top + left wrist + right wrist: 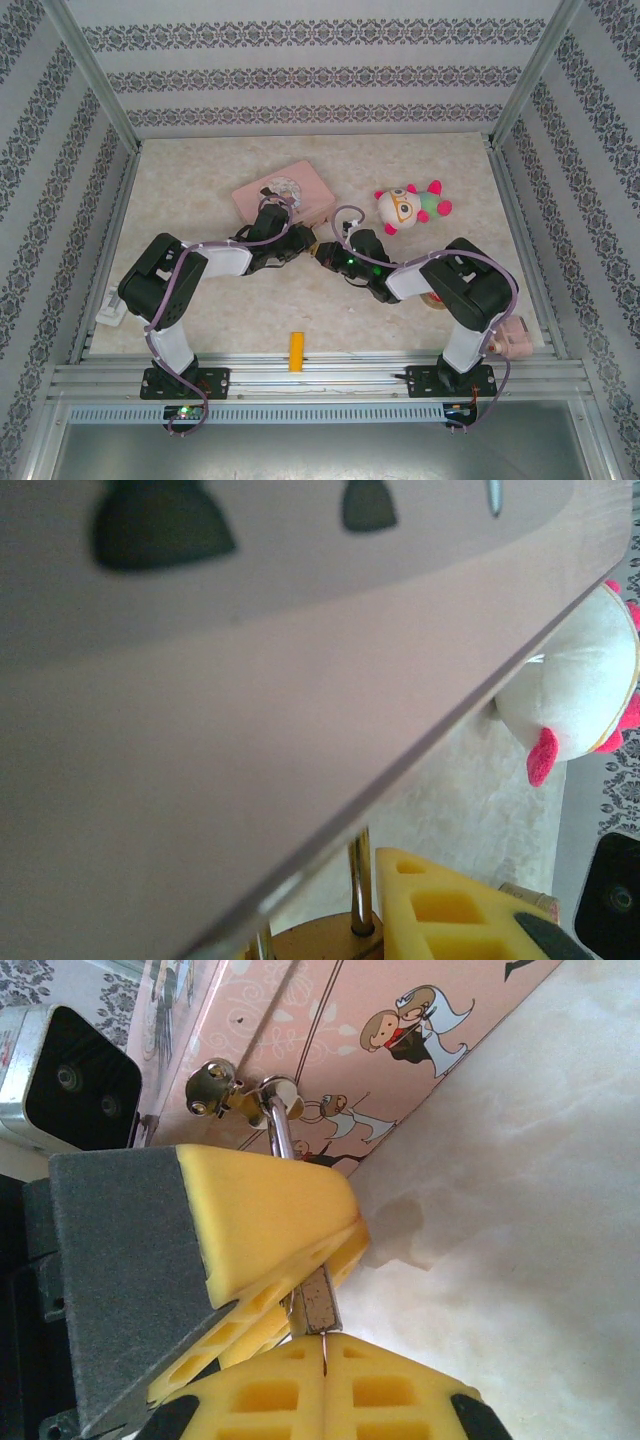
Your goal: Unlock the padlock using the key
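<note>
The brass padlock (318, 1300) is clamped between the yellow pads of my left gripper (300, 243), which is shut on it. Its silver shackle (279, 1128) runs up to the metal hasp (214, 1086) on the pink tin (400, 1040). In the left wrist view the padlock's brass top (325, 942) and shackle (360, 875) sit beside one yellow pad (450, 910), under the blurred tin (250, 700). My right gripper (325, 1365) is shut on the key (324, 1345). Just a thin sliver of the key shows, reaching into the padlock's underside. The two grippers meet at the table's middle, the right gripper (335, 256) tip to tip with the left.
The pink tin (285, 192) lies just behind the grippers. A white and pink plush toy (410, 205) sits to their back right. A small yellow-orange block (296, 350) lies at the near edge. A pink object (515, 340) stands at the right front corner.
</note>
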Robot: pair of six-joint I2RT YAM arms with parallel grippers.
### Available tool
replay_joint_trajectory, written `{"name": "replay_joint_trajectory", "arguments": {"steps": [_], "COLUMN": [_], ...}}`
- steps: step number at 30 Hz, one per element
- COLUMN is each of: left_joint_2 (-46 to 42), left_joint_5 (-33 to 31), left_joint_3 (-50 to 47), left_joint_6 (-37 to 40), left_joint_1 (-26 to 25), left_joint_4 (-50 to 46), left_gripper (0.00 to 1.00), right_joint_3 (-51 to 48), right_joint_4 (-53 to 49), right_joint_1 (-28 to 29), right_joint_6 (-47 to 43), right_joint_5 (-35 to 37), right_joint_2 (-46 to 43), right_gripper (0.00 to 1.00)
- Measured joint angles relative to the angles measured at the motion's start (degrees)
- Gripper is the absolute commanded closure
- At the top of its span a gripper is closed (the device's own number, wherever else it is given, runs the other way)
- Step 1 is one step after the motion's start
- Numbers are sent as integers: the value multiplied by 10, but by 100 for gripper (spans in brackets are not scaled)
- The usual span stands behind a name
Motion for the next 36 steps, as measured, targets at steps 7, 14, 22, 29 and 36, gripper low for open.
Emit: {"name": "replay_joint_trajectory", "arguments": {"steps": [7, 14, 22, 29, 36], "left_joint_2": [0, 0, 0, 0, 0], "left_joint_5": [0, 0, 6, 16, 16], "left_joint_3": [0, 0, 0, -5, -7], "left_joint_6": [-3, -6, -11, -11, -11], "left_joint_1": [0, 0, 0, 0, 0], "left_joint_4": [1, 2, 5, 16, 22], "left_gripper": [84, 85, 84, 85, 85], "right_joint_3": [0, 0, -3, -8, -8], "right_joint_4": [3, -5, -24, -30, -32], "right_joint_1": [-3, -3, -3, -2, -1], "right_joint_6": [18, 22, 20, 12, 12], "right_joint_5": [-9, -8, 2, 5, 7], "right_joint_2": [2, -2, -15, -25, -25], "right_gripper": [100, 86, 82, 82, 83]}}
